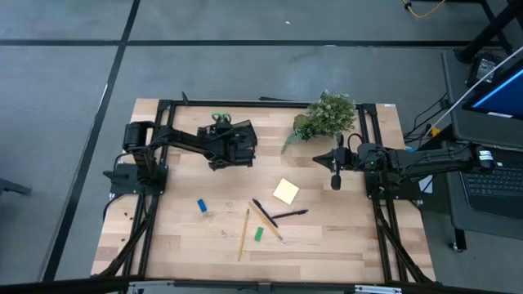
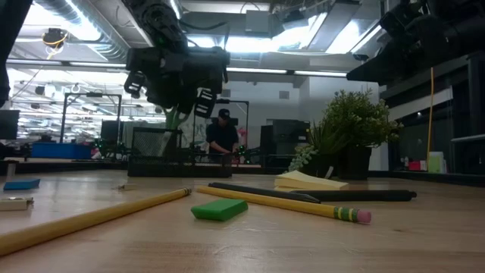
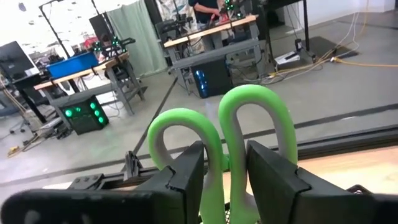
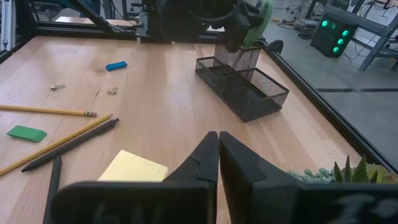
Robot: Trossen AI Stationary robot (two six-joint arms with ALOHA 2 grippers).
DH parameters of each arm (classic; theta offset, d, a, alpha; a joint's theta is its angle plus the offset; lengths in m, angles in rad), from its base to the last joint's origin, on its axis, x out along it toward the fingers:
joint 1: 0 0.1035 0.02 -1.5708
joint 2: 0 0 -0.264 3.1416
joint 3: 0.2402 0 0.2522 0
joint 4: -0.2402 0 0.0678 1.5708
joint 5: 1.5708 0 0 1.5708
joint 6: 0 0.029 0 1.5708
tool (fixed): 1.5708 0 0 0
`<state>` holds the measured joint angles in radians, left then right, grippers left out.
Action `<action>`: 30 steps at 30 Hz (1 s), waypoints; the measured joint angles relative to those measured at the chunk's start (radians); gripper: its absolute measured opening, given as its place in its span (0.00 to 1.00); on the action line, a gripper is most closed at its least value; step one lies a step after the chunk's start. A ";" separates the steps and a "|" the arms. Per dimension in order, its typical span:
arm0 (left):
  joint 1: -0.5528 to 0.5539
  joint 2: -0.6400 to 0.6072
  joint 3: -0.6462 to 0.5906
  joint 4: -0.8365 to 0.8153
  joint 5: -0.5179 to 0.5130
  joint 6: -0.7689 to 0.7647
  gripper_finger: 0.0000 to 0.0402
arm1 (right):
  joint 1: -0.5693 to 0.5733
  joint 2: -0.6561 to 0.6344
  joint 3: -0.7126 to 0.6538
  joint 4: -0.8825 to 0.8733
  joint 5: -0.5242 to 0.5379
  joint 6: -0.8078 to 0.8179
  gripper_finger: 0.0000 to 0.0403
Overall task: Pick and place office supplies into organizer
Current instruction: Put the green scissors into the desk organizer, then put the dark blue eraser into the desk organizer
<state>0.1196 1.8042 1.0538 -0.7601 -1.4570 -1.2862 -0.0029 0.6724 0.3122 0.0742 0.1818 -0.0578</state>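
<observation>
- Your left gripper point(image 3: 225, 180) sits over the organizer point(image 4: 242, 84) at the table's far side, with the scissors point(image 3: 249, 124) standing handles-up between its fingers.
- The fingers look slightly parted beside the handles; whether they grip, you cannot tell.
- The scissor blades seem to point down into the mesh compartment.
- Your right gripper point(image 4: 217, 152), fingers pressed together, waits near the sticky-note pad point(image 1: 286, 191).
</observation>
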 joint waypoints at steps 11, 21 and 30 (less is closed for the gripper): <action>0.000 0.000 0.000 0.001 0.014 0.039 0.39 | 0.000 0.000 0.000 -0.008 0.000 0.001 0.04; 0.007 -0.017 0.011 -0.014 0.106 0.082 0.48 | 0.000 0.000 0.000 -0.009 -0.001 0.002 0.04; 0.006 -0.079 0.039 -0.017 0.098 0.200 0.49 | 0.000 0.000 -0.001 -0.020 -0.025 0.002 0.04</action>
<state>0.1261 1.7253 1.0927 -0.7772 -1.3586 -1.0862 -0.0025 0.6724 0.3115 0.0538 0.1569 -0.0556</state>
